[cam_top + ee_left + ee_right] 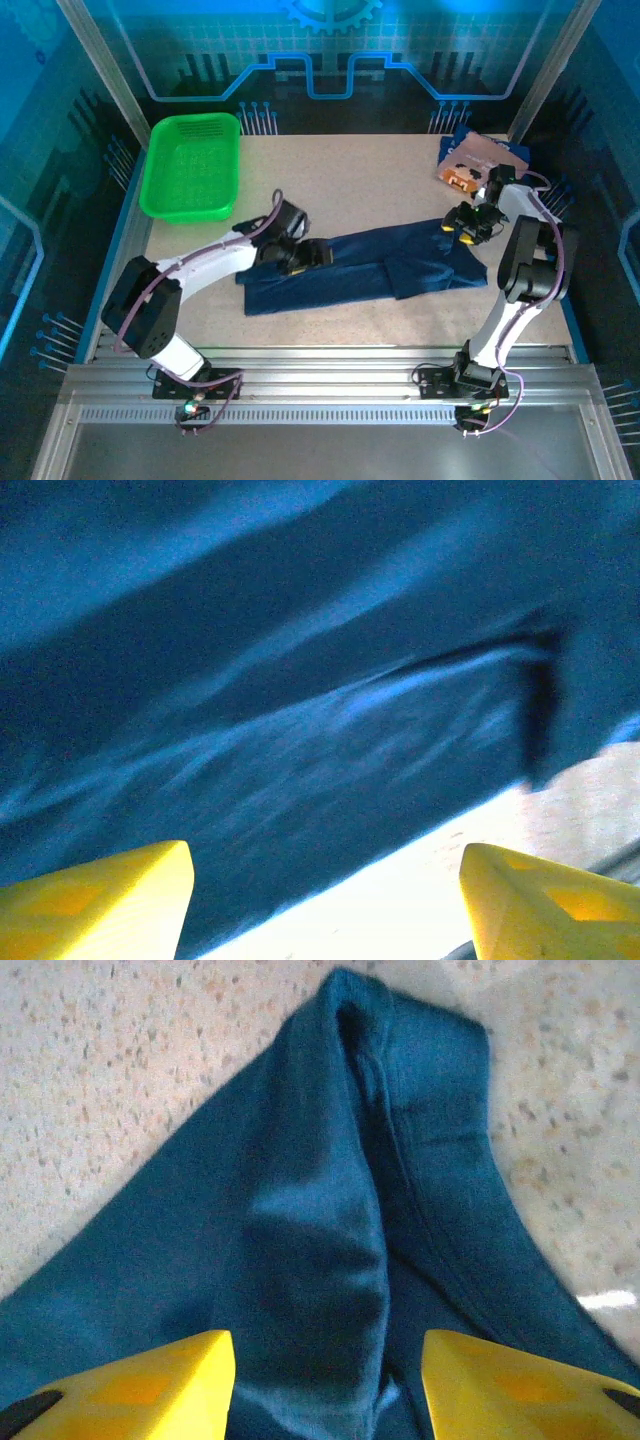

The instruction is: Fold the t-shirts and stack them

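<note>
Left fingers and right fingers are spread empty over a half-folded dark navy cloth t-shirt; a pinkish-tan-printed t-shirt is seen folded; stacking is judged undone.

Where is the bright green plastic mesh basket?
Top view: the bright green plastic mesh basket sits at the beige table's far left corner, beyond the left gripper.

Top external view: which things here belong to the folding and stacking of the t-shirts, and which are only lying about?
Belong to the job:
- long navy t-shirt, laid out in the middle
- folded t-shirt with the pinkish-tan print, at the far right

Only lying about:
- green mesh basket, at the far left
</note>
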`<control>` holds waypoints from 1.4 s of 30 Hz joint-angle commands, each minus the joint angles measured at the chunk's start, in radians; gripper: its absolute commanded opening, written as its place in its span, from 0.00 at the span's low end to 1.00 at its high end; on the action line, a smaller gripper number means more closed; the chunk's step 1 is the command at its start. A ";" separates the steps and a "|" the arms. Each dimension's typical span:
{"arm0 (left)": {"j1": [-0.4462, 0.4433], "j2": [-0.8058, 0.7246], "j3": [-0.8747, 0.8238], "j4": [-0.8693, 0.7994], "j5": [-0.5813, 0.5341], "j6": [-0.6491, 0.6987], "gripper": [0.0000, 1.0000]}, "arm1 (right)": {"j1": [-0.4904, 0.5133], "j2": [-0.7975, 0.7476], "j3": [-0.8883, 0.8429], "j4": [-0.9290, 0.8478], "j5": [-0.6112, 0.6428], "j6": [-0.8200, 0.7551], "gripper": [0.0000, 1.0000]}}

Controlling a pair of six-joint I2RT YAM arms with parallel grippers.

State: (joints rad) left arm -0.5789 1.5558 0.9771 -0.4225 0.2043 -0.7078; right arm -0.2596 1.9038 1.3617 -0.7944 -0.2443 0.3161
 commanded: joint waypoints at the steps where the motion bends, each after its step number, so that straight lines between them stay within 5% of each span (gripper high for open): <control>1: -0.002 -0.095 -0.054 -0.019 -0.044 -0.057 0.71 | 0.013 0.057 0.044 0.023 -0.018 -0.017 0.51; 12: 0.002 -0.111 -0.180 -0.174 -0.214 -0.192 0.70 | 0.017 0.135 0.091 0.001 -0.001 -0.005 0.39; 19: 0.011 -0.040 -0.185 -0.304 -0.312 -0.269 0.68 | 0.017 0.156 0.155 -0.038 0.021 0.017 0.01; 42: 0.036 0.016 -0.224 -0.317 -0.338 -0.284 0.68 | -0.022 0.228 0.381 -0.172 0.142 -0.053 0.00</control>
State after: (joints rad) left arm -0.5579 1.5391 0.7975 -0.6945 -0.1020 -0.9707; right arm -0.2584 2.1017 1.7050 -0.9344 -0.1394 0.2859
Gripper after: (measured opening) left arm 0.684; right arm 0.064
